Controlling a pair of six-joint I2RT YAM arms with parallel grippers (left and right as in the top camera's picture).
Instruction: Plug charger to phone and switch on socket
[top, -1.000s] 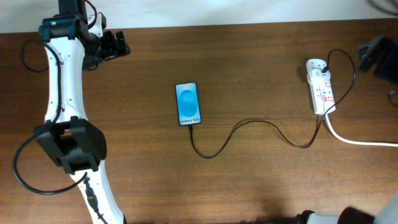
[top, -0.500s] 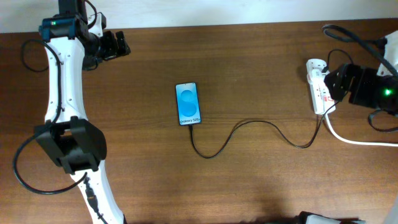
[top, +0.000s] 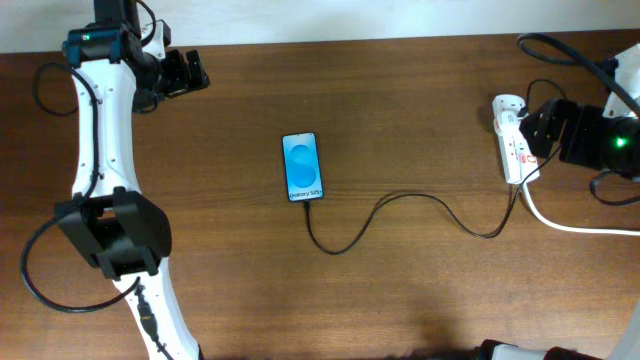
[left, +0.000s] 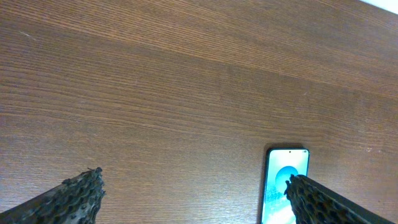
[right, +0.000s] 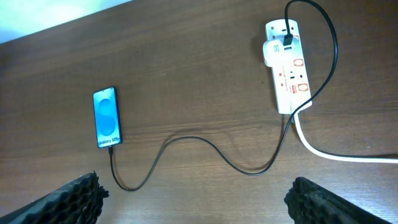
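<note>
The phone lies flat mid-table with its blue screen lit; it also shows in the left wrist view and the right wrist view. The thin black charger cable meets the phone's near end and curves right to the white socket strip, where a black plug sits. The strip's red switches show in the right wrist view, along with the cable. My right gripper is open and empty, raised beside the strip. My left gripper is open and empty at the far left.
The strip's thick white cord runs off the right edge and shows in the right wrist view. My left arm's white body spans the left side of the brown wooden table.
My right arm has come in from the right edge and now hangs beside the socket strip. The left arm, phone and cable have not moved.
</note>
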